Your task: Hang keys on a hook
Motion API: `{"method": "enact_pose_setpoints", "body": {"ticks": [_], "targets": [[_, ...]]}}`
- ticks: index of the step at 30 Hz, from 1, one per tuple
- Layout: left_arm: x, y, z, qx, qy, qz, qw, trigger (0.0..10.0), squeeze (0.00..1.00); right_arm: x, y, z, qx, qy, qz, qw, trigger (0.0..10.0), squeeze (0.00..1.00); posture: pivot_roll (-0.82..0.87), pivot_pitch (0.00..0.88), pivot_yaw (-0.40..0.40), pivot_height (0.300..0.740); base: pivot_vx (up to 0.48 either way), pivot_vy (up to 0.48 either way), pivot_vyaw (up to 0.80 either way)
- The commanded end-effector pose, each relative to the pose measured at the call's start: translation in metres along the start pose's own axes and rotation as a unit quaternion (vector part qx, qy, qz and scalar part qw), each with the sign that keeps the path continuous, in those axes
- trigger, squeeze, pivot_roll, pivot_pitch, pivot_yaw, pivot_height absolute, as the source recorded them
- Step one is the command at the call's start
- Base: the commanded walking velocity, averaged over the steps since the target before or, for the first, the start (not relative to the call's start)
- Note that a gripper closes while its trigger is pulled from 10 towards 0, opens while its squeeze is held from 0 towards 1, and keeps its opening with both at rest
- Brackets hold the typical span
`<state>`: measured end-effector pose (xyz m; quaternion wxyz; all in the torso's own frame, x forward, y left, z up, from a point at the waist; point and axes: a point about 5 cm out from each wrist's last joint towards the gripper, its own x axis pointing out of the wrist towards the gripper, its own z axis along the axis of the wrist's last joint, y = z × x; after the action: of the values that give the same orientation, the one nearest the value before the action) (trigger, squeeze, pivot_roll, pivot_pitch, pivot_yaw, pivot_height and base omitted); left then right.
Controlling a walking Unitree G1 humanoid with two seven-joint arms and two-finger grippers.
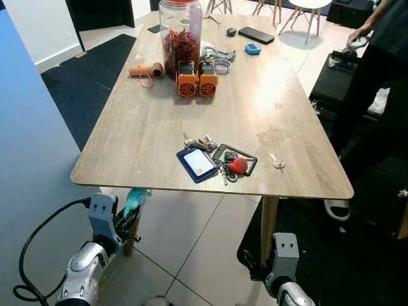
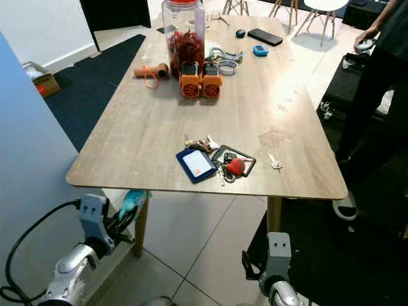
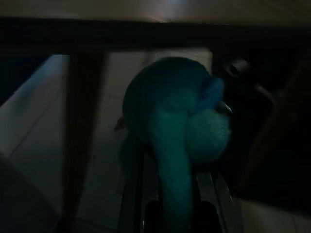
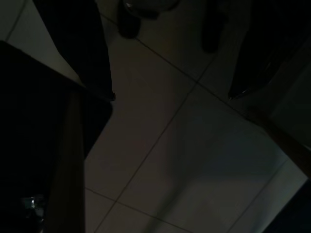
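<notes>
Currently the left gripper [image 1: 132, 213], below the table [image 1: 146, 131] edge, clasps a teal plush toy [image 3: 177, 131], so the keys [image 1: 220, 159] lie untouched; right gripper's state is unclear.

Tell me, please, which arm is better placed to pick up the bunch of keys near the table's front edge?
Probably the right. The left claw is already shut on a teal plush toy below the table edge, while the right arm appears unburdened and sits below the side where the keys lie.

Keys [image 1: 220, 159] — red-tagged bunch, flat near the table's [image 1: 140, 137] front edge
</notes>
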<state>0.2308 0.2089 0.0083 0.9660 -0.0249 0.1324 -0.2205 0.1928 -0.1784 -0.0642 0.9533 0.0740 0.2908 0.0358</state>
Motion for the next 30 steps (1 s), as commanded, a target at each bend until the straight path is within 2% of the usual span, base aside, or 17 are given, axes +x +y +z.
{"method": "enact_pose_setpoints", "body": {"ticks": [1,3,4,5,8,12,13,14,16,19,25,26,30], "targets": [[-0.01,0.0,-0.011,0.019,0.025,-0.025,0.999,10.0,0.0,-0.002,-0.002,-0.007,-0.01,0.025,0.005,1.0,10.0,0.0,0.09,0.06,-0.067,0.74,0.0,0.0,0.0],[-0.013,-0.002,-0.014,0.017,0.027,-0.034,0.999,10.0,0.0,-0.003,-0.002,-0.008,-0.013,0.03,0.006,0.999,10.0,0.0,0.08,0.059,-0.074,0.74,0.0,0.0,0.0],[-0.024,-0.006,-0.023,-0.001,0.034,-0.054,0.998,10.0,0.0,-0.005,-0.005,-0.013,-0.02,0.045,0.002,0.999,10.0,0.0,0.08,0.059,-0.076,0.74,0.0,0.0,0.0],[-0.027,-0.008,-0.025,-0.008,0.036,-0.059,0.998,10.0,0.0,-0.006,-0.007,-0.014,-0.021,0.049,0.0,0.999,10.0,0.0,0.08,0.059,-0.076,0.74,0.0,0.0,0.0],[-0.031,-0.011,-0.025,-0.012,0.027,-0.057,0.998,10.0,0.0,-0.008,-0.009,-0.017,-0.023,0.058,-0.003,0.998,10.0,0.0,0.08,0.059,-0.081,0.74,0.0,0.0,0.0],[-0.03,-0.011,-0.023,-0.013,0.012,-0.042,0.999,10.0,0.0,-0.009,-0.008,-0.019,-0.03,0.063,0.002,0.998,10.0,0.0,0.09,0.058,-0.088,0.74,0.0,0.0,0.0],[-0.028,-0.01,-0.021,-0.012,0.001,-0.029,1.0,10.0,0.0,-0.008,-0.006,-0.019,-0.038,0.065,0.008,0.997,10.0,0.0,0.09,0.059,-0.089,0.74,0.0,0.0,0.0],[-0.022,-0.007,-0.018,-0.005,-0.023,0.012,1.0,10.0,0.0,-0.007,-0.003,-0.017,-0.047,0.057,0.012,0.997,10.0,0.0,0.1,0.057,-0.089,0.74,0.0,0.0,0.0],[-0.021,-0.006,-0.016,-0.003,-0.031,0.026,0.999,10.0,0.0,-0.006,-0.002,-0.016,-0.049,0.053,0.01,0.997,10.0,0.0,0.1,0.057,-0.089,0.74,0.0,0.0,0.0],[-0.021,-0.004,-0.015,-0.005,-0.051,0.066,0.997,10.0,0.0,-0.005,-0.009,-0.009,-0.035,0.029,-0.034,0.998,10.0,0.0,0.1,0.057,-0.086,0.74,0.0,0.0,0.0],[-0.022,-0.003,-0.013,-0.006,-0.061,0.081,0.995,10.0,0.0,-0.006,-0.016,-0.007,-0.006,0.016,-0.077,0.997,10.0,0.0,0.09,0.06,-0.081,0.74,0.0,0.0,0.0],[-0.02,-0.002,-0.011,-0.012,-0.073,0.099,0.992,10.0,0.0,-0.009,-0.02,-0.009,-0.001,0.017,-0.094,0.995,10.0,0.0,0.09,0.06,-0.08,0.74,0.0,0.0,0.0],[-0.018,-0.006,-0.012,-0.01,-0.073,0.089,0.993,10.0,0.0,-0.012,-0.024,-0.012,0.003,0.02,-0.109,0.994,10.0,0.0,0.09,0.061,-0.079,0.74,0.0,0.0,0.0]]}}
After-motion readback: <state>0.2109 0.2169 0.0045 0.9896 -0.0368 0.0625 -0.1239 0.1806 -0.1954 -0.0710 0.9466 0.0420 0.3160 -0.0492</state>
